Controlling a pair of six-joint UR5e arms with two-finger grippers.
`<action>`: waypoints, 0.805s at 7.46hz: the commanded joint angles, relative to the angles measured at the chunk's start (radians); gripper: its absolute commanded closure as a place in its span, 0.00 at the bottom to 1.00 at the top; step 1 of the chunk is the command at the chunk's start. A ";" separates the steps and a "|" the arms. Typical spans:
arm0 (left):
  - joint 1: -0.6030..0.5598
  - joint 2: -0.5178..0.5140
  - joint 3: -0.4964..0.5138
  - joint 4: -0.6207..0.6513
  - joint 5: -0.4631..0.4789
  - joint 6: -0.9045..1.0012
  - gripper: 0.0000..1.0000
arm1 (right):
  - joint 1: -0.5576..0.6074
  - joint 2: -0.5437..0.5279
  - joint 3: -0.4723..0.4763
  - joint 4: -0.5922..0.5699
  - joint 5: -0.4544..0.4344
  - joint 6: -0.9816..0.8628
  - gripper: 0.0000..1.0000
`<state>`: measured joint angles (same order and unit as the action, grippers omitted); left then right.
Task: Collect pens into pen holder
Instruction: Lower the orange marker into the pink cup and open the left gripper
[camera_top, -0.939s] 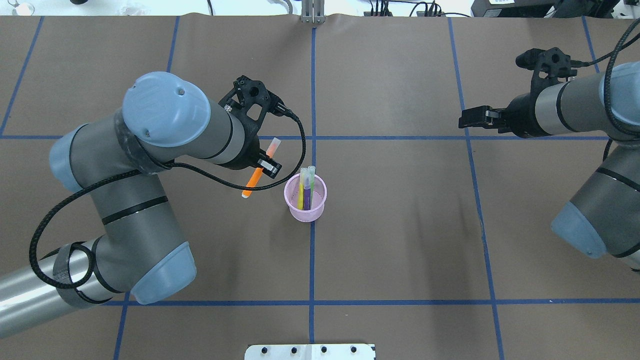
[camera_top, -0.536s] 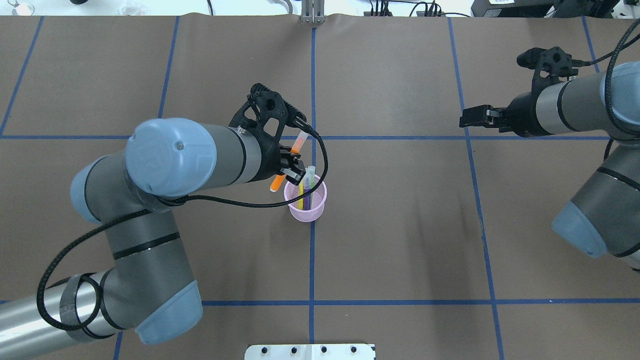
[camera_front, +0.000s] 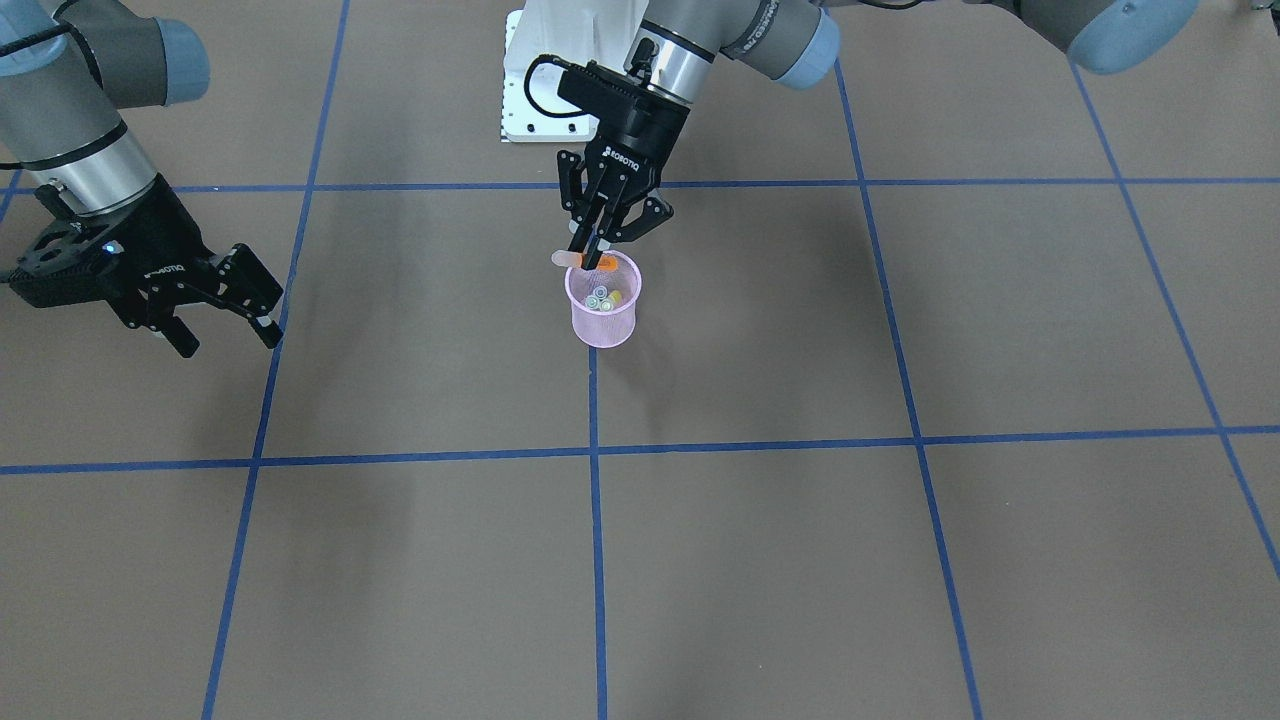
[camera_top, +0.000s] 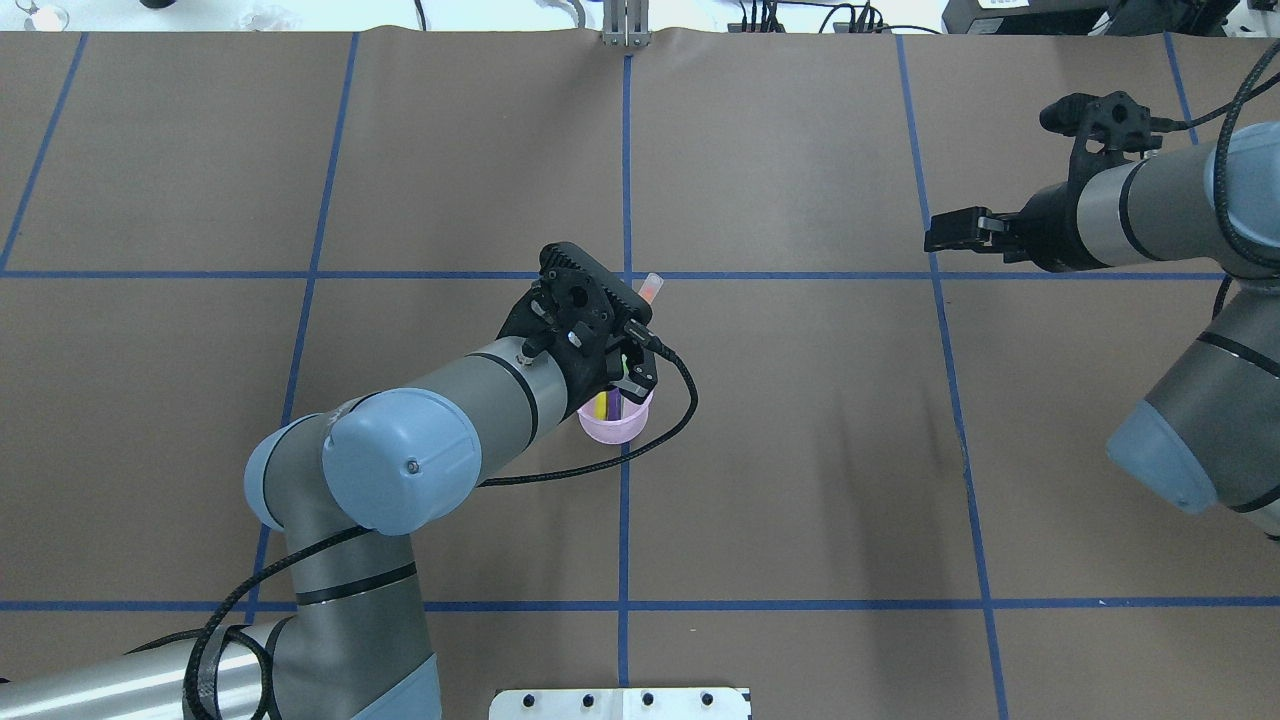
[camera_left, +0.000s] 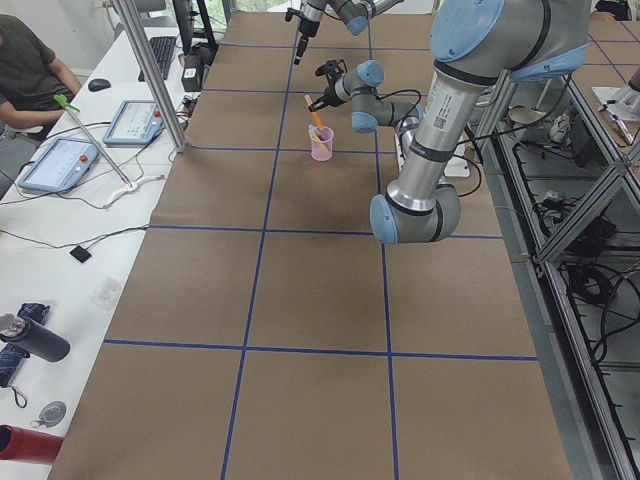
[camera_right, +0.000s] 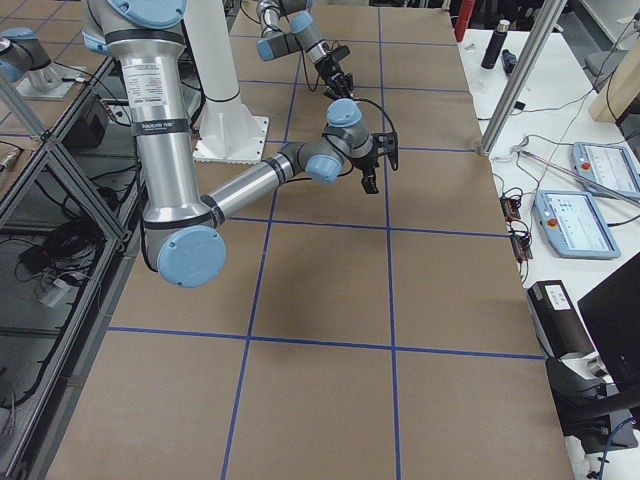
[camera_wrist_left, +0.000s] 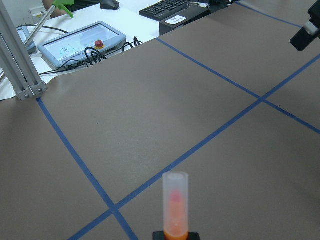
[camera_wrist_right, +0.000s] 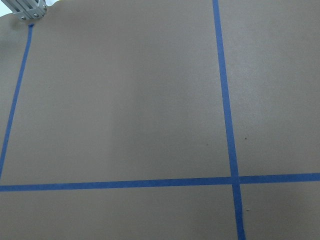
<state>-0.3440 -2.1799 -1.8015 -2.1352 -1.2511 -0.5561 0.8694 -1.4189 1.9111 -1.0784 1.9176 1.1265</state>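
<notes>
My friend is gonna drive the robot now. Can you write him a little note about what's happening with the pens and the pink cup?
The left gripper is shut on the orange pen, holding it tilted just over the rim of the pen holder.
The right gripper is open and empty, far off to the side.
Done: three other pens stand inside the pen holder.
Left to do: get the orange pen's lower end inside the rim, probably by tipping it more upright, then open the left gripper to let it drop in.
</notes>
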 joint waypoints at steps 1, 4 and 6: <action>0.011 0.011 0.014 -0.022 0.010 0.030 1.00 | -0.001 0.000 -0.004 0.000 0.000 -0.001 0.00; 0.013 0.023 0.017 -0.031 0.007 0.097 1.00 | -0.001 0.001 -0.004 0.000 0.000 -0.001 0.00; 0.017 0.022 0.031 -0.032 0.007 0.099 1.00 | -0.001 0.001 -0.004 0.000 0.000 -0.001 0.00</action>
<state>-0.3283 -2.1586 -1.7759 -2.1663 -1.2438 -0.4607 0.8682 -1.4176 1.9065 -1.0784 1.9175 1.1259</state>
